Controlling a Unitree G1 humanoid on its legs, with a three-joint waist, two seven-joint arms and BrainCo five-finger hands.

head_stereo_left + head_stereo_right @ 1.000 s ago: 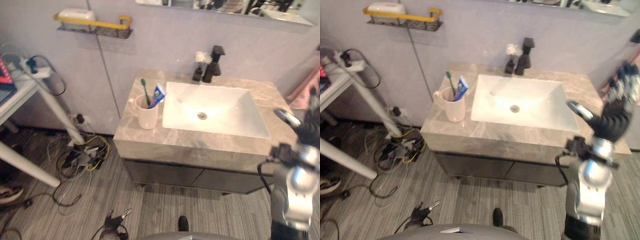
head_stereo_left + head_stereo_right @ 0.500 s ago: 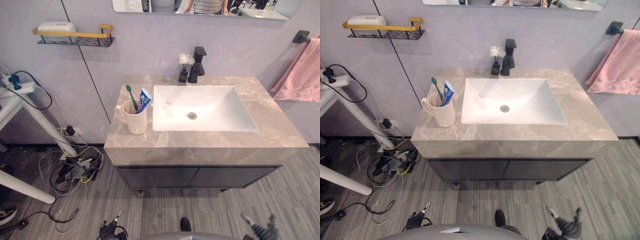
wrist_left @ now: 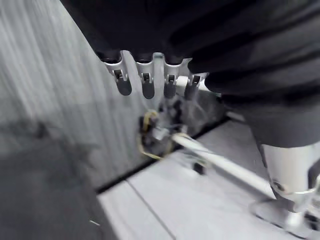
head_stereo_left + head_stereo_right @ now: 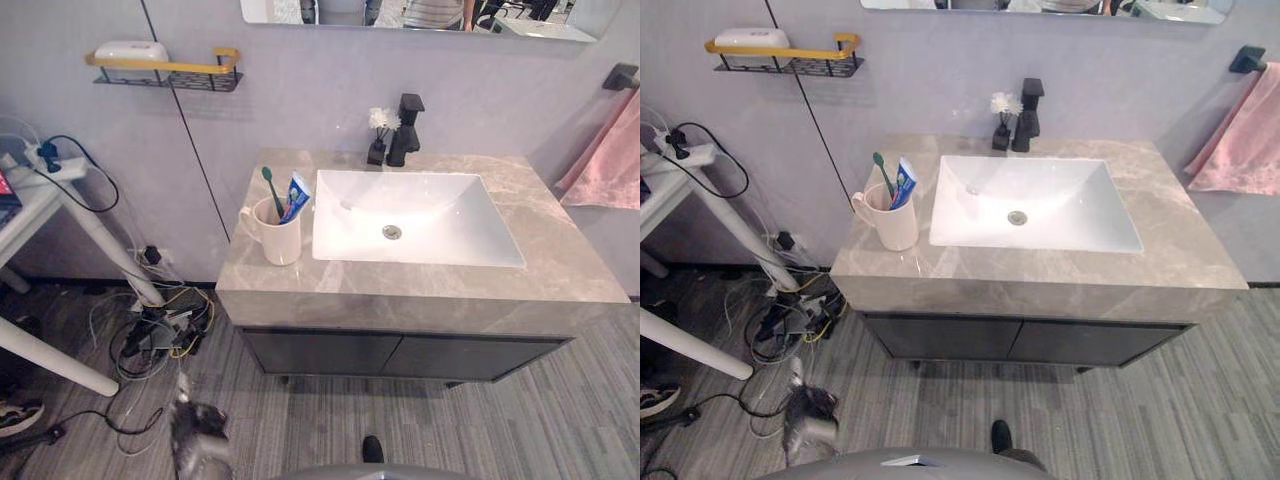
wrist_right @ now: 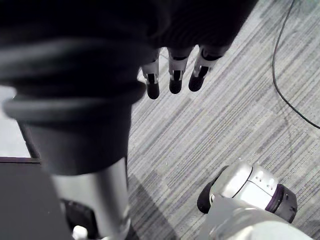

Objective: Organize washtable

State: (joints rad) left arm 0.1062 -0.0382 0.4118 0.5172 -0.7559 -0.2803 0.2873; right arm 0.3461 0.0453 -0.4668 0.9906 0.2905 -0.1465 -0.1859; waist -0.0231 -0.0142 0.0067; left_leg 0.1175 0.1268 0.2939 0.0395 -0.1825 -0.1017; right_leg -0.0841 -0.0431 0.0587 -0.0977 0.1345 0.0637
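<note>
Cup (image 4: 281, 233) with toothbrush (image 4: 270, 190) stands on washtable (image 4: 420, 287), well apart from left hand (image 3: 147, 87) and right hand (image 5: 175, 80), both loose-fingered, empty

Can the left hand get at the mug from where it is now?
Probably not yet: the left hand hangs low near the floor, below the counter. The mug stands clear near its left edge.

- you're getting bright, even light across the countertop (image 4: 560, 270).
- the sink (image 4: 440, 225) is glaring white around its drain.
- the cabinet (image 4: 400, 353) below is sitting in shadow.
</note>
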